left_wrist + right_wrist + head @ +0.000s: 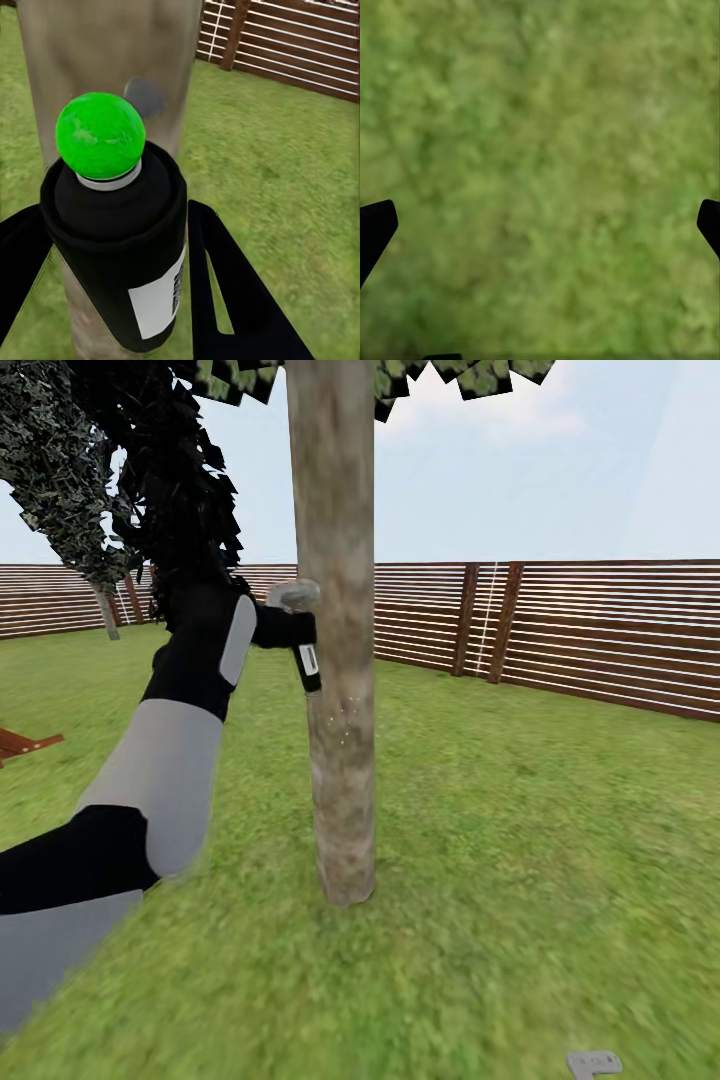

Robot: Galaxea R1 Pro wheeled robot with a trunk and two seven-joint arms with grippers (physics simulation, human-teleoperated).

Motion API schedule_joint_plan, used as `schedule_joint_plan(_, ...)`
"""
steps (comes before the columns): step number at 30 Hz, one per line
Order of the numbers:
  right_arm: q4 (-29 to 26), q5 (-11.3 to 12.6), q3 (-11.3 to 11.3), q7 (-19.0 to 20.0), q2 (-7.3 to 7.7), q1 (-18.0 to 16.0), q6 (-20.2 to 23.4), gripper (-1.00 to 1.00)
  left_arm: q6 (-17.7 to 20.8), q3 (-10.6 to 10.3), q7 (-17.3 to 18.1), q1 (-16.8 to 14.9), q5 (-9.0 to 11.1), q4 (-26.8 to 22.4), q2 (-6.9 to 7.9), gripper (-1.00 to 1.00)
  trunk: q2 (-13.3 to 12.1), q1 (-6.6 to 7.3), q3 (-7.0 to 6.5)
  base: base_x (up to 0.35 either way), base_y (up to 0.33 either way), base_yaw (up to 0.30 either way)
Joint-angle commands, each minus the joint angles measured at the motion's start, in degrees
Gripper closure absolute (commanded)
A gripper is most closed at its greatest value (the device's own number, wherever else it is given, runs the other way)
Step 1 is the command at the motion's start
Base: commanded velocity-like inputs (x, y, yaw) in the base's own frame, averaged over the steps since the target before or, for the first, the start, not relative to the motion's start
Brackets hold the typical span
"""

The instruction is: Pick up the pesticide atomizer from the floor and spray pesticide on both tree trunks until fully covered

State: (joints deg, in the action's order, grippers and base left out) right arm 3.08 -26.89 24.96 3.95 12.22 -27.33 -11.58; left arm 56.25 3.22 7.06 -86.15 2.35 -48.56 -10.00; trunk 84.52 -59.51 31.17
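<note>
So my left arm (150, 780) is stretched up and forward, and my left gripper (300, 632) has its jaws pinching the pesticide atomizer (120, 247). Up close from the left wrist it's a black body with a white label on the side, a pale collar and a bright green ball (100, 135) on top, wedged between my two black fingers (225, 292). From the head view the atomizer sits right against the near side of the tree trunk (335, 660), roughly at the height of the fence top behind it; whether it's actually touching the bark, I can't tell. There are a few faint pale specks on the bark (345, 725) just below my gripper.

The trunk is a straight, mottled grey-brown column standing in the lawn (520, 840), with leaves at the very top edge. A dark conifer (165, 490) is behind my arm, and the brown slat fence (590, 630) runs across the back.

My right gripper (540, 225) is hanging over plain grass (547, 150), jaws spread wide, nothing between them. A small grey bracket thing (593, 1063) at the bottom right of the head view is part of that gripper.
</note>
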Motion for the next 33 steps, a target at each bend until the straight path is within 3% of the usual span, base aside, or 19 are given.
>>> schedule_joint_plan(1,0.00,0.00,0.00,0.00,0.00,0.00,0.02,-1.00,0.00,0.00,-0.03,-1.09,-0.07,0.66,0.00,1.00,0.00,0.00,0.01,0.000,0.000,0.000)
schedule_joint_plan(7,0.00,0.00,0.00,0.00,0.00,0.00,0.05,-1.00,0.00,0.01,-0.03,-7.46,-0.10,6.81,0.00,1.00,0.00,0.00,0.01,0.000,0.000,0.000)
schedule_joint_plan(14,0.00,0.00,0.00,0.00,0.00,0.00,0.01,-1.00,0.11,0.02,0.12,-11.73,-0.09,9.55,0.00,1.00,0.00,0.00,0.01,0.000,0.000,0.000)
schedule_joint_plan(22,0.00,0.00,0.00,0.00,0.00,0.00,-0.01,-1.00,0.25,-0.02,0.29,-12.18,-0.07,9.89,0.00,1.00,0.00,0.00,0.01,0.000,0.000,0.000)
schedule_joint_plan(28,0.00,0.00,0.00,0.00,0.00,0.00,-0.02,-1.00,0.21,-0.21,0.37,-12.18,-0.06,14.34,0.00,1.00,0.00,0.00,0.01,0.000,0.000,0.000)
schedule_joint_plan(33,0.00,0.00,0.00,0.00,0.00,0.00,-0.02,-1.00,0.14,-0.23,0.40,-12.20,0.01,14.78,0.00,1.00,0.00,0.00,0.01,0.000,0.000,0.000)
